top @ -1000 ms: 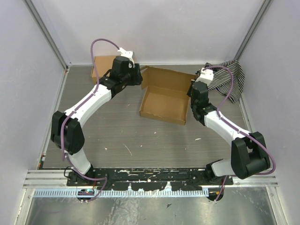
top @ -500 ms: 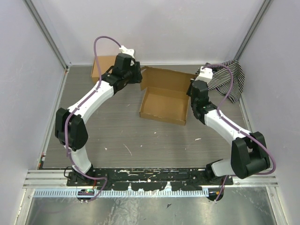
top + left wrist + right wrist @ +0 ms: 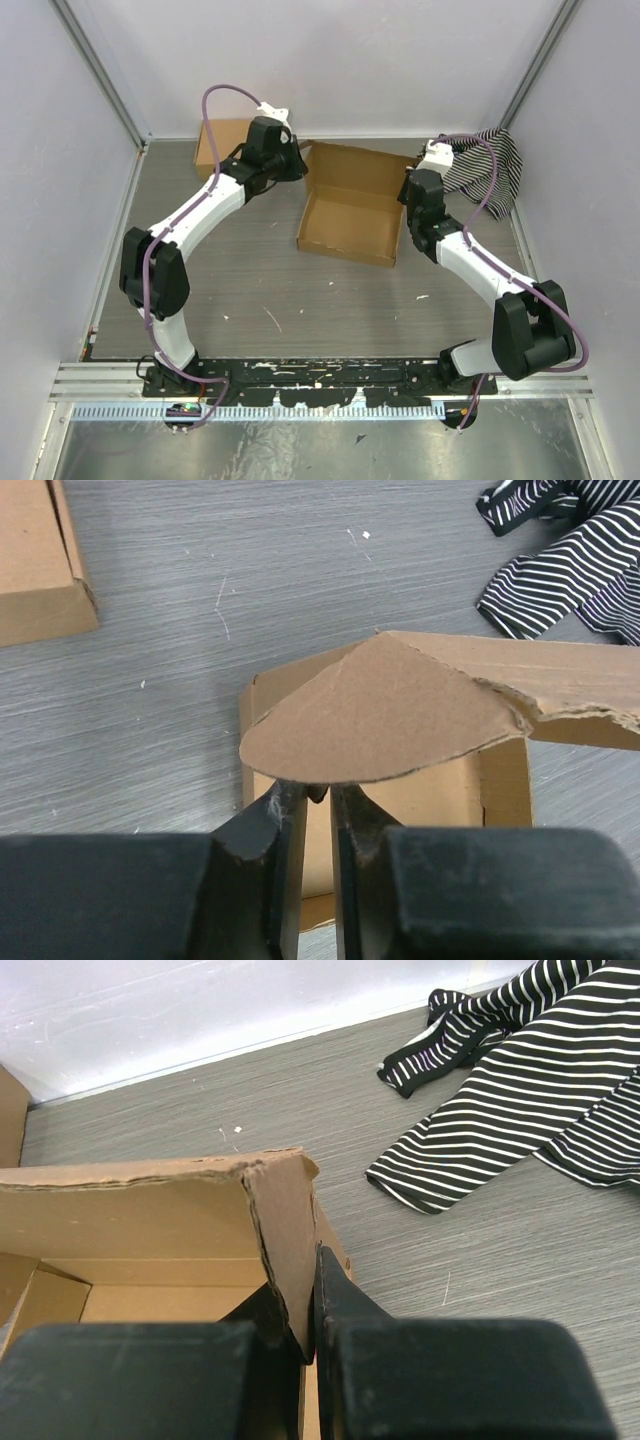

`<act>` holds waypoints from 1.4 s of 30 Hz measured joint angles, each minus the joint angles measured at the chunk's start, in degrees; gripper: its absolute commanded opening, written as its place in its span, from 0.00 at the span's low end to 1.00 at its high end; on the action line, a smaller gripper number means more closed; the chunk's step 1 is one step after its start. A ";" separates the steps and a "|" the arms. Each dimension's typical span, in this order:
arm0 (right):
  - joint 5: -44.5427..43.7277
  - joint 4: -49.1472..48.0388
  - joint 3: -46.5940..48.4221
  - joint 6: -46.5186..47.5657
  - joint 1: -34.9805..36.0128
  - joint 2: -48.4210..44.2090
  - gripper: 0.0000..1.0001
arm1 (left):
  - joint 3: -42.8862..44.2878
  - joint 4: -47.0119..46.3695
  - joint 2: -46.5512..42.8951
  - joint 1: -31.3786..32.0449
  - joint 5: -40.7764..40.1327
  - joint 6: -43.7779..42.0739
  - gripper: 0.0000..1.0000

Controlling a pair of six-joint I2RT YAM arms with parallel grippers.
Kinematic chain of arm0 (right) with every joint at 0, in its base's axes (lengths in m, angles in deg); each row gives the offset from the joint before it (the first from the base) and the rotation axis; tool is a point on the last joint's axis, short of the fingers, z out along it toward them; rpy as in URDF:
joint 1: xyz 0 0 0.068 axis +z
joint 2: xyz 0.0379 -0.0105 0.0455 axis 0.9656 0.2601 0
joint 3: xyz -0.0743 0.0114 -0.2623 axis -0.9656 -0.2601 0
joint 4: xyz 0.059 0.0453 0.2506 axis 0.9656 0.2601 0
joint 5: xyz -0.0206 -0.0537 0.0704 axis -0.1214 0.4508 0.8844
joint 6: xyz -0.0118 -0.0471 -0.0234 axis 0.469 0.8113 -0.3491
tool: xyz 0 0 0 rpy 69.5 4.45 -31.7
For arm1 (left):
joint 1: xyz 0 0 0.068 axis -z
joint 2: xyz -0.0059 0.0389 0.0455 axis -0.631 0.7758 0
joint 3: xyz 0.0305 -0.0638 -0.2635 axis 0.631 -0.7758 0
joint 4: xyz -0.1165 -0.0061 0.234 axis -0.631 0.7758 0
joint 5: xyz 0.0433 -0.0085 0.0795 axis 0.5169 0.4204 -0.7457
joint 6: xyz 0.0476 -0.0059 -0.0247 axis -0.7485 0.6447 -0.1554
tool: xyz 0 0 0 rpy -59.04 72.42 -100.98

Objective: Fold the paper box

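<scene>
The paper box (image 3: 350, 215) lies open in the middle of the table, its lid panel raised at the back. My left gripper (image 3: 300, 166) is at the box's far left corner. In the left wrist view its jaws (image 3: 320, 792) are narrowed to a thin slit. Their tips are tucked under the edge of a rounded lid flap (image 3: 385, 715), so I cannot see whether they pinch anything. My right gripper (image 3: 407, 203) is at the box's right side. There it (image 3: 313, 1305) is shut on an upright side flap (image 3: 285, 1230).
A smaller closed cardboard box (image 3: 220, 140) sits at the back left, close behind my left arm. A black-and-white striped cloth (image 3: 495, 170) lies in the back right corner. Walls enclose the table on three sides.
My left gripper has shifted slightly right toward the box's corner flap, and its jaws have closed from wide to a thin slit. The right arm and the box have stayed put.
</scene>
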 measured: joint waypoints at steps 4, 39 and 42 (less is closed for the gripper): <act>0.02 0.87 0.66 -0.61 0.00 0.24 0.01 | -1.73 -1.84 0.00 0.00 1.66 1.40 0.13; 1.29 29.40 -7.17 -9.16 3.52 -21.40 0.55 | -28.28 5.20 -32.63 0.04 -4.00 0.46 0.54; 1.33 36.61 -6.54 -10.10 3.54 -30.80 0.63 | -28.35 5.42 -34.18 0.04 -4.68 0.24 0.56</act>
